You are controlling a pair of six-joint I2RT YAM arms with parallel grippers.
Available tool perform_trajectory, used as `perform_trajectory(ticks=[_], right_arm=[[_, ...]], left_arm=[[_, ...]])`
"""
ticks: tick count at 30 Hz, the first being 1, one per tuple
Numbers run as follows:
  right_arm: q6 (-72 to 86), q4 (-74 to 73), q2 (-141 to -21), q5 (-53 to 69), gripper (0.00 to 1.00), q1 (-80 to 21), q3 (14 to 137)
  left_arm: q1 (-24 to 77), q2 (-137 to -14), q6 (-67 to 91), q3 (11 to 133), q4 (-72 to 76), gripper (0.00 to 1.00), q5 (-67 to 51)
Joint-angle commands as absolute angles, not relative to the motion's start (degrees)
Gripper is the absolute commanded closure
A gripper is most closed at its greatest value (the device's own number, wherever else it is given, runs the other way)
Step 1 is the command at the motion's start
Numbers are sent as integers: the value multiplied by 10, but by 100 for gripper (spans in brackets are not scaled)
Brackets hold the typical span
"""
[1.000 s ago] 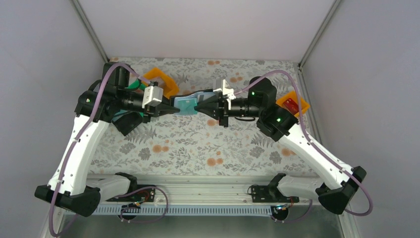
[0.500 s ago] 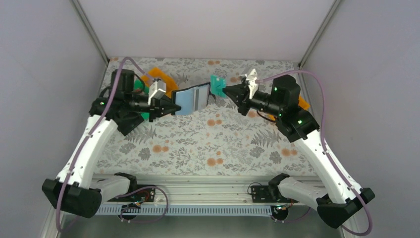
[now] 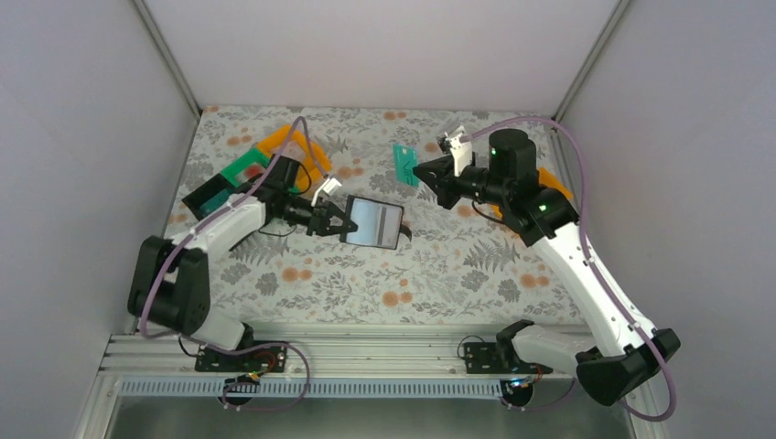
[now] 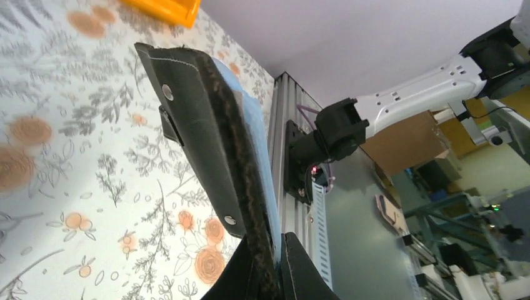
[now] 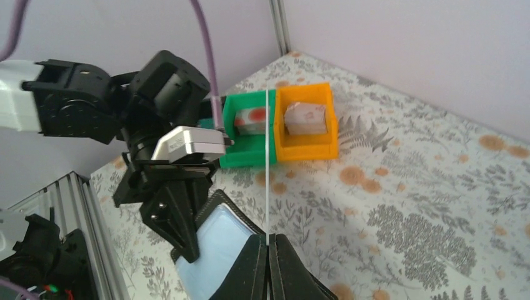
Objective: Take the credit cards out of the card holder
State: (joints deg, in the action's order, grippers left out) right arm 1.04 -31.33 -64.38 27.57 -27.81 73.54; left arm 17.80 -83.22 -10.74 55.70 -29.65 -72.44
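The black card holder (image 3: 373, 222) hangs open well above the mat, its pale bluish inside facing up. My left gripper (image 3: 340, 222) is shut on its left edge. In the left wrist view the card holder (image 4: 200, 125) stands edge-on, pinched at the left gripper (image 4: 275, 275). A green credit card (image 3: 404, 163) is clear of the holder, up and to the right, with my right gripper (image 3: 419, 169) shut on it. In the right wrist view that credit card (image 5: 267, 162) is a thin edge-on line rising from the right gripper (image 5: 269, 240), with the card holder (image 5: 215, 244) below.
An orange tray (image 3: 293, 146), a green tray (image 3: 240, 169) and a black tray (image 3: 206, 197) stand at the back left. Another orange tray (image 3: 549, 176) sits behind my right arm. The green tray (image 5: 250, 134) and the orange tray (image 5: 306, 125) each hold a small object.
The right gripper pulled the green card out of the holder and drew back to the right. The left arm swung down and lowered the holder toward the mat.
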Motion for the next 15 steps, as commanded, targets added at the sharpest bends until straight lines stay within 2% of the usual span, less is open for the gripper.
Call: perform_trajectory(ticks=[1,6,11,13,14,15], right_arm=[[13,-335,-651,292,96,-277,753],[16,-346,-664,296,96,-276,756],[12,-361,-670,291,96,-277,751],[12,-365,-677,299,96,-276,753],[13,-367,-680,301,96,-277,757],[13,-370,-684,303,96,-277,759]], left_arm=[[176,-912,-168,558,-328,98,-765],[159,-1013,-314,619,-457,97,-747],[141,-1068,-310,565,-403,97,-649],[117,-1100,-319,573,-409,89,-644],[104,-1105,-319,576,-409,82,-634],[96,-1103,-308,574,-394,69,-611]])
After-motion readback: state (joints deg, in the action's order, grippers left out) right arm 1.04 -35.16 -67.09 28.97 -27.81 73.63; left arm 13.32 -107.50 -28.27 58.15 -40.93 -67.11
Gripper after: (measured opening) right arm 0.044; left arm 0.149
